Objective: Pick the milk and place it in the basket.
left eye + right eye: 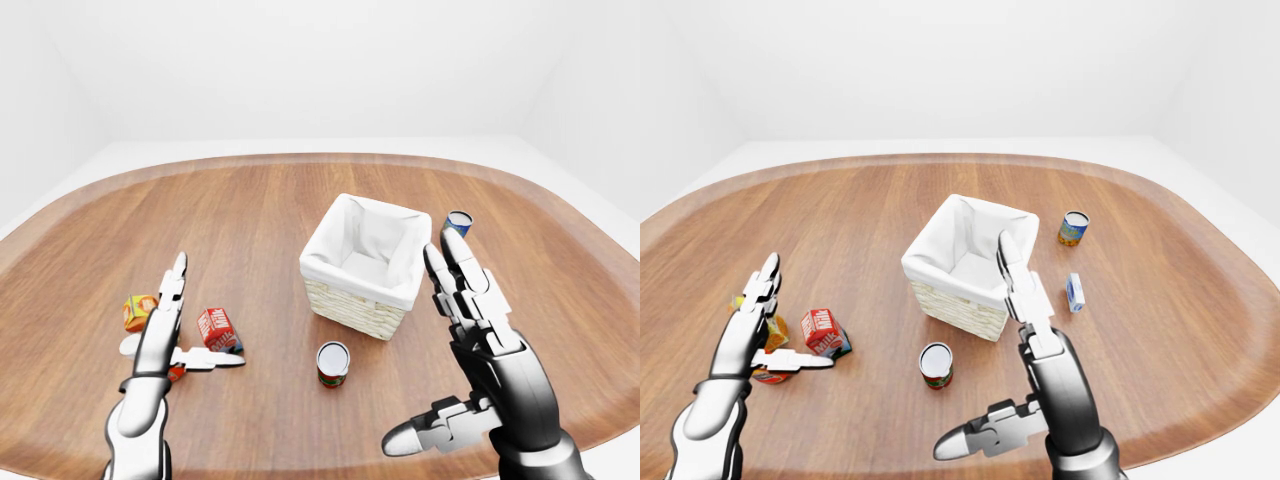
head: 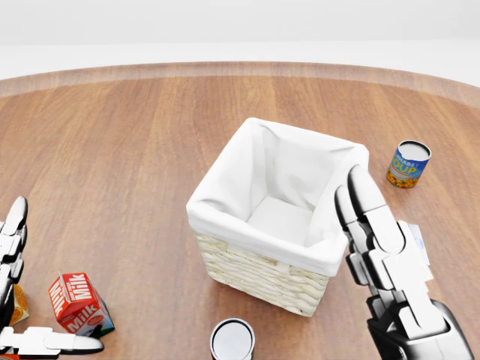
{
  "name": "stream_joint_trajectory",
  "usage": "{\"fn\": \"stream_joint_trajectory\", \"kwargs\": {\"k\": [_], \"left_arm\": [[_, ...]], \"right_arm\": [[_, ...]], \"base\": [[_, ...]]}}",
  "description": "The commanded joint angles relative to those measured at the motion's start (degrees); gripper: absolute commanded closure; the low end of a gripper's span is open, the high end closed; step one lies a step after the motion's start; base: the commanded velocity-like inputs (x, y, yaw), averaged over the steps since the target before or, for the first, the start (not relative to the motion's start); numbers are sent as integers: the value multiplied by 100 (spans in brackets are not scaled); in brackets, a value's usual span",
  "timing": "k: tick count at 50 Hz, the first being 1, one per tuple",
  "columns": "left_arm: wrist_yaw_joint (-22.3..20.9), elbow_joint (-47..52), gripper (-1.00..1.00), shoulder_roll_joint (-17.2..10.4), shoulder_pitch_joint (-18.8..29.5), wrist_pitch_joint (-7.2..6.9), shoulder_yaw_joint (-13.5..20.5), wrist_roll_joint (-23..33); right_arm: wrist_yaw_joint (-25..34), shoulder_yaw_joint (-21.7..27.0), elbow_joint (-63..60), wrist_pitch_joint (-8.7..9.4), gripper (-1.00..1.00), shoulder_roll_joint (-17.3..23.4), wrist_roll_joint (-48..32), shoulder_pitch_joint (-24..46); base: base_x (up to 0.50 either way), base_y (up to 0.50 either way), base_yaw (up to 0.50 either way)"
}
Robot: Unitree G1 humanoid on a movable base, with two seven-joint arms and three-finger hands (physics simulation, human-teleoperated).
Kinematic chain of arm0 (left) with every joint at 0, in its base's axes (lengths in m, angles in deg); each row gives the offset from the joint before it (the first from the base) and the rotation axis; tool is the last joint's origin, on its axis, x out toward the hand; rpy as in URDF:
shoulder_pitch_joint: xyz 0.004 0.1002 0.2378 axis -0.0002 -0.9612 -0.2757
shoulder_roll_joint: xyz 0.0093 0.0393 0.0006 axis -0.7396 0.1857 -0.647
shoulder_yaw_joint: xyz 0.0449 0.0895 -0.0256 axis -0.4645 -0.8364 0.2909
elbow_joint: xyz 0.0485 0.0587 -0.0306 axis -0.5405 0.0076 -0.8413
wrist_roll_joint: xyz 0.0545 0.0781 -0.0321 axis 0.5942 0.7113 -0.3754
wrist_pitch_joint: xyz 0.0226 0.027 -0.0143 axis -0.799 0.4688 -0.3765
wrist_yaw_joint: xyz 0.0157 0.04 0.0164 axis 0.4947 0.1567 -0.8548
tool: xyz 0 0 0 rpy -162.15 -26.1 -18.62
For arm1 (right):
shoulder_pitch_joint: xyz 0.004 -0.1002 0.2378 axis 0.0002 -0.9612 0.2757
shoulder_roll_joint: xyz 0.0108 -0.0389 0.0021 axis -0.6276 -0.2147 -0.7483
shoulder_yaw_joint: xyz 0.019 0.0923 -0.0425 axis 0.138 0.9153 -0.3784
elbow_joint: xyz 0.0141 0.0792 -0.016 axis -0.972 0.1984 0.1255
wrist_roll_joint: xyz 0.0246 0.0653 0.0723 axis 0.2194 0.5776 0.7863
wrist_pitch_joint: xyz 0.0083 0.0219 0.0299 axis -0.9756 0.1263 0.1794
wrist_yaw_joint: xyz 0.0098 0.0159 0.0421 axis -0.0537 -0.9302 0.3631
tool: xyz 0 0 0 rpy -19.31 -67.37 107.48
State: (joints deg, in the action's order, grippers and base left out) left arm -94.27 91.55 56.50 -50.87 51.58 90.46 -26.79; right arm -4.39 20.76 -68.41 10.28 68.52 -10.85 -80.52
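Basket (image 2: 247, 259): white-lined, nothing inside | milk (image 2: 79, 304): on table beside left hand (image 1: 160, 335) | both hands' fingers apart

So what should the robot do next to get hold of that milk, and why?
Probably close the left hand in on the milk carton and grip it. That hand is open, its fingers standing just left of the carton and its thumb reaching below it, so nothing holds the milk yet. The basket waits to the right, empty as far as one can see, while the right hand hangs open beside it.
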Motion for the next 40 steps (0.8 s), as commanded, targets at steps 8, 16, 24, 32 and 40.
{"fn": "stream_joint_trajectory", "kwargs": {"k": [8, 16, 24, 32, 40], "left_arm": [[78, -724, -100, -91, 71, 0, -99, 442], [349, -1063, -100, -246, 289, 0, -84, 531], [203, -686, -100, -277, 296, 0, -6, 324], [388, -977, -100, -261, 330, 0, -103, 455], [500, -1334, -100, -364, 447, 0, -171, 520]], "right_arm": [[1, -10, -31, 0, -100, -2, 15, -17], [-39, -99, 45, 0, -100, 53, -36, -66], [-63, -120, -32, 0, -100, 87, -36, -85], [-59, -117, 25, 0, -100, 97, -23, -86], [-49, -117, 17, 0, -100, 84, -28, -88]], "base": [[0, 0, 0], [0, 0, 0], [0, 0, 0], [0, 0, 0], [0, 0, 0]]}}
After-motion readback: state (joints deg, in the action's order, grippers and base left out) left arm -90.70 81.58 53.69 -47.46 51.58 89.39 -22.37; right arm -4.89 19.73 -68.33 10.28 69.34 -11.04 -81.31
